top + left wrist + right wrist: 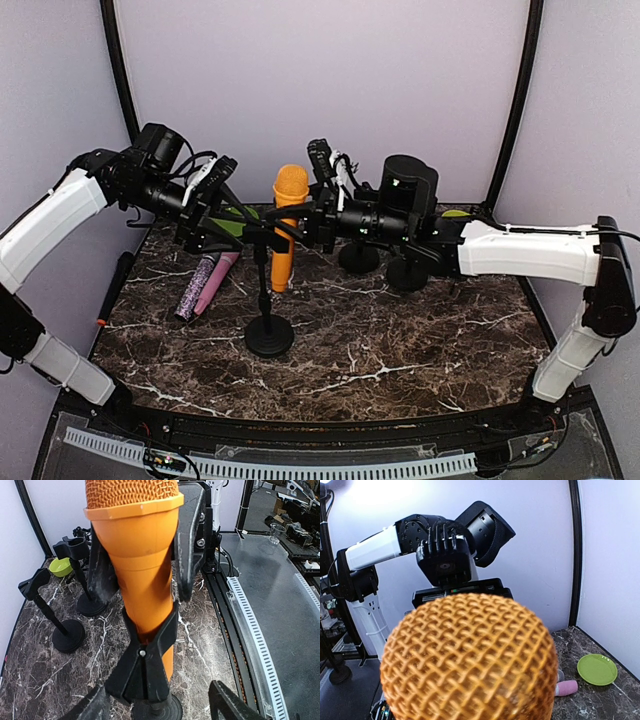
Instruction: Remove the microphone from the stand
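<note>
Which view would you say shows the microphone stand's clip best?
Left wrist: the clip fills the foreground, gripping the microphone. The top view shows it small; the right wrist shows only the microphone's mesh.

Robot lab cell. Pale backdrop on black poles, marble surface, slotted cable duct at near edge, cluttered equipment benches beyond the enclosure.

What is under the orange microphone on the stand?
A black clip grips the orange microphone at its lower part. Below it a pole runs down to a round base on the marble table. The microphone's bottom end sticks out below the clip.
</note>
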You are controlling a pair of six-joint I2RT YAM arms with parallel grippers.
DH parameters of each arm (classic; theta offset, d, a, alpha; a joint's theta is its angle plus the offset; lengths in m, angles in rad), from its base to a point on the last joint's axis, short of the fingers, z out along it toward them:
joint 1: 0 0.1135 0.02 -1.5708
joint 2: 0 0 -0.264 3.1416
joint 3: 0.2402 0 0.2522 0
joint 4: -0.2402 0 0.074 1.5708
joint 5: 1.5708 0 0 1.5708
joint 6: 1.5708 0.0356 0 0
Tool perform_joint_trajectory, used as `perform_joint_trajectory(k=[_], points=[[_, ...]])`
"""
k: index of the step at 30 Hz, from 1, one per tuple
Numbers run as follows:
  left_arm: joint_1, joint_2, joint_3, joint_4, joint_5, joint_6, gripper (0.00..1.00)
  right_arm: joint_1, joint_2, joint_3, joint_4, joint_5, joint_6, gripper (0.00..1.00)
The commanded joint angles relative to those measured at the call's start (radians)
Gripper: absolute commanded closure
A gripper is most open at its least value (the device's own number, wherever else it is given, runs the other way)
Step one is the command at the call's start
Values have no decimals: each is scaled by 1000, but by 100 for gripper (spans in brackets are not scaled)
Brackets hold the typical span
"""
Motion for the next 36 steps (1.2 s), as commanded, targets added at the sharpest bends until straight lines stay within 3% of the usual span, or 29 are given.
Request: perform_joint_trajectory(k=[1,3,10,14,23,24,27,28,29,30,36], points=[[-13,4,16,8,3,20,31,-2,28,65,-44,-47,19,73],[-15,11,25,-9,3,33,39,-2,38,83,-53,-50,20,74],[-15,-4,8,34,-27,25,83,-2,42,110,-67,-67,20,76],[-15,-18,-22,63,-87,22,99,-8,1,123,-91,-48,4,78],[-16,-23,-44,175,-191,-61,100,-49,-257,74,-133,87,-47,83],[-15,-23,-43,187,-196,-72,95,-50,-286,56,-139,109,-46,84],[-16,-22,-36,201,-203,-106,56,-54,-363,-18,-126,133,5,86],[-15,-24,-34,201,-205,-119,32,-54,-381,-40,-125,131,27,86],[-15,-29,-36,202,-210,-131,14,-54,-394,-58,-133,130,53,87],[-16,-35,-38,204,-218,-144,5,-53,-399,-72,-147,130,77,88],[-14,-104,-77,179,-273,-158,1,-37,-437,-249,-139,141,287,96]])
